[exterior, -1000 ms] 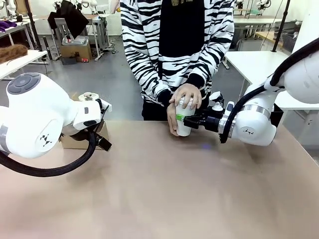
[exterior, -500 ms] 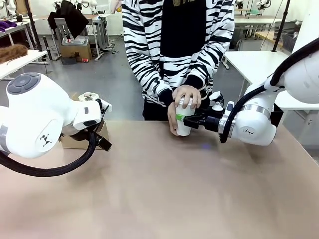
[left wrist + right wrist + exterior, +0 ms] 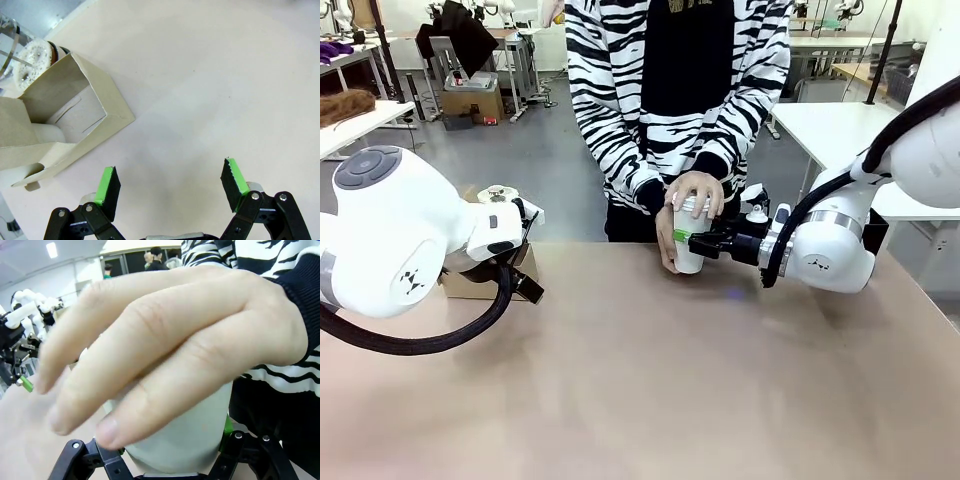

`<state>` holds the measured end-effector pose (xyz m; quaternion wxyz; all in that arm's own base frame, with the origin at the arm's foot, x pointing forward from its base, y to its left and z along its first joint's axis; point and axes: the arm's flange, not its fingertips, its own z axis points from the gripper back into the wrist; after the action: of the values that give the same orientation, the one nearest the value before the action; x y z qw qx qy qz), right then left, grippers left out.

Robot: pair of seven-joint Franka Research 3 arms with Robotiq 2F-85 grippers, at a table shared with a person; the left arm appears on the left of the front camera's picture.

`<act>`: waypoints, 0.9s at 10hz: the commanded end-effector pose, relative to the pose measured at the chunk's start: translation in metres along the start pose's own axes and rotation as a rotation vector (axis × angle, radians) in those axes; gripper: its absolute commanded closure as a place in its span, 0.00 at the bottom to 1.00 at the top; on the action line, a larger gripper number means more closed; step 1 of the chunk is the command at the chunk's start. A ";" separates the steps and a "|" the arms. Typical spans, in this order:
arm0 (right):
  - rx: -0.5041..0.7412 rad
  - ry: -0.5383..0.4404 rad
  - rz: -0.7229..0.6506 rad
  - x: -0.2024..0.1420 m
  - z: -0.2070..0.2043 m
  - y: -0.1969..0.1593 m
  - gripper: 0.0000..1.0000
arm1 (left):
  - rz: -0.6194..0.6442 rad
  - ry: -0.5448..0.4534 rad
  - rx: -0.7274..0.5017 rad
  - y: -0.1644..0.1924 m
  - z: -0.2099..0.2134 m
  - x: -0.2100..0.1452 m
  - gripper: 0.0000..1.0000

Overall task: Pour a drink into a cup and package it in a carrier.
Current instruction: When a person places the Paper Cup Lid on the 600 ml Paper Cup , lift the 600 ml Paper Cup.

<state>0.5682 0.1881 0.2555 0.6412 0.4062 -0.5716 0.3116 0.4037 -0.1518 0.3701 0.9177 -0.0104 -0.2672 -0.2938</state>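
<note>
Cup point(image 3: 687, 256) stands clamped between right fingers point(image 3: 682, 235), hand point(image 3: 695, 192) on top.

Partly unseen
A person's blurred fingers point(image 3: 165, 340) cover most of the cup point(image 3: 192, 427) in the right hand point(image 3: 165, 445); the carrier point(image 3: 107, 97) runs off-frame beside the left hand point(image 3: 170, 175).

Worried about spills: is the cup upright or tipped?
Upright: the cup stands on the table; the right gripper, jaws mostly open, grips its side, a hand covers its top.

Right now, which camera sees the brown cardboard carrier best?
The left wrist view: the carrier sits close, open side toward the camera. The front view gives just a brown edge of it behind the left arm.
</note>
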 end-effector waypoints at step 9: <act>0.000 -0.005 -0.005 0.003 -0.003 0.004 0.20 | 0.000 -0.001 -0.002 0.000 0.000 0.000 0.00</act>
<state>0.5677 0.1897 0.2555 0.6407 0.4071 -0.5711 0.3124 0.4037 -0.1518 0.3701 0.9177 -0.0104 -0.2672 -0.2938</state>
